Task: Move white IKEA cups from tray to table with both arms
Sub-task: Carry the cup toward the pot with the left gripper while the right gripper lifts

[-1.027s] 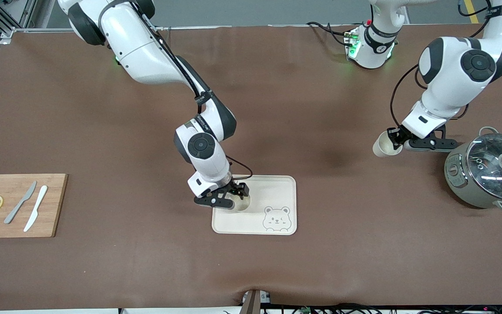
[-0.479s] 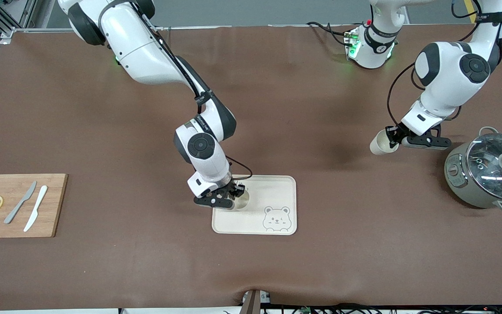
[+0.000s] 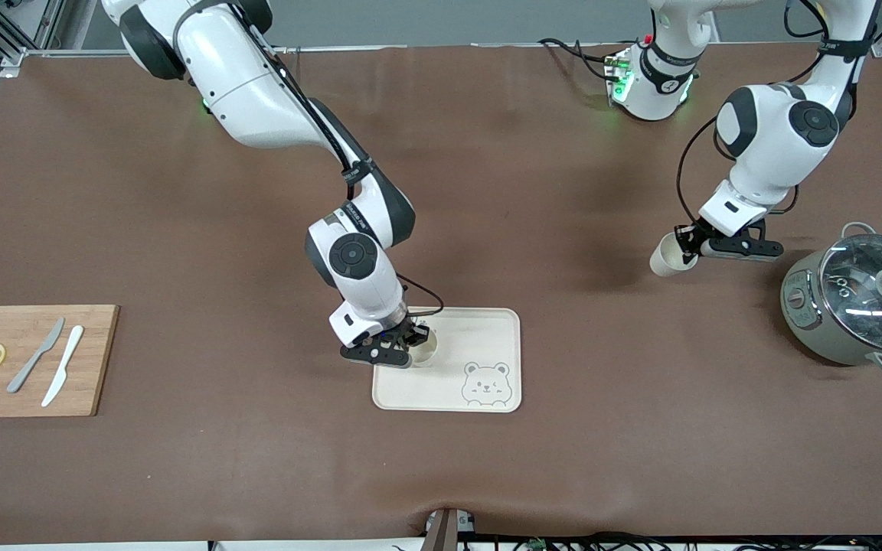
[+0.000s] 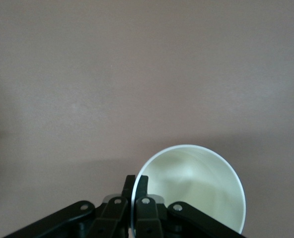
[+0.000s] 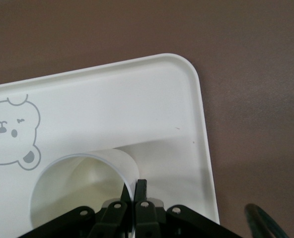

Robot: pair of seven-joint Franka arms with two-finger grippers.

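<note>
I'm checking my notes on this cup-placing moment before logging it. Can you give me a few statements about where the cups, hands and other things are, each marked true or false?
1. The right hand pinches the rim of a white cup at the bear tray. True.
2. The left hand is empty. False: it grips the other white cup by its rim, over bare table beside the pot.
3. Both cups are at the tray. False: only the right hand's cup is there.
4. The pot's glass lid is on. True.
5. Two knives and two lemon slices lie on the cutting board. True.
</note>
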